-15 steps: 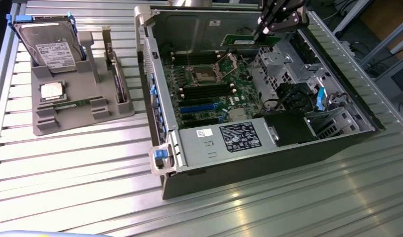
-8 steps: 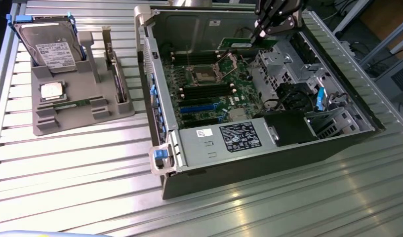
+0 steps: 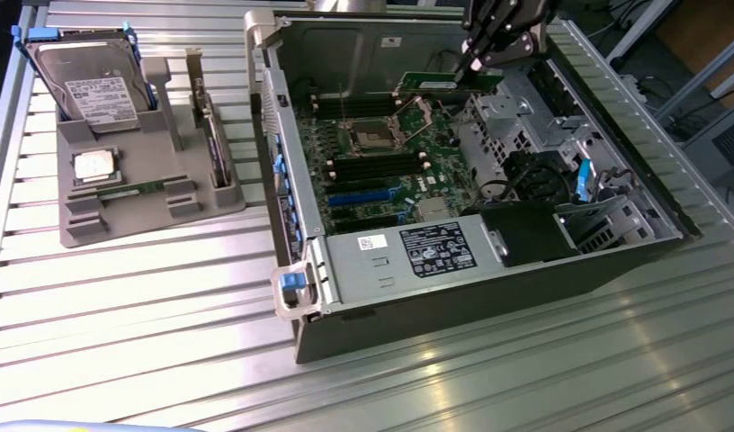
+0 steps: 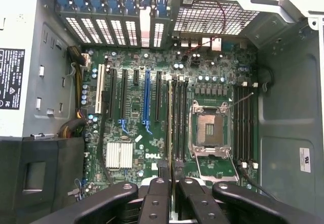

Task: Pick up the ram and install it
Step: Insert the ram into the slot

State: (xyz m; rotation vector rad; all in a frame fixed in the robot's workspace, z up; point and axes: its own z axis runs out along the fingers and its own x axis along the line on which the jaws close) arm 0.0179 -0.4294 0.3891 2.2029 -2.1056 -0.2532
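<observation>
The gripper [image 3: 478,65] has its jaws drawn narrow on the ram [image 3: 443,85], a long, thin green board with a pale label. Pinched between the jaws, it extends beyond them and hangs above the motherboard [image 3: 380,166] inside the open computer case [image 3: 463,297].

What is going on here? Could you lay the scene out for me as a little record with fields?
Setting: open computer case lying on a ribbed metal table
Gripper: gripper over the motherboard, shut on the ram
Ram: green stick, held above the board, not yet in a slot
Tray: grey tray on the table, to the exterior view's left of the case
Tray contents: hard drive, processor chip, second green stick
</observation>
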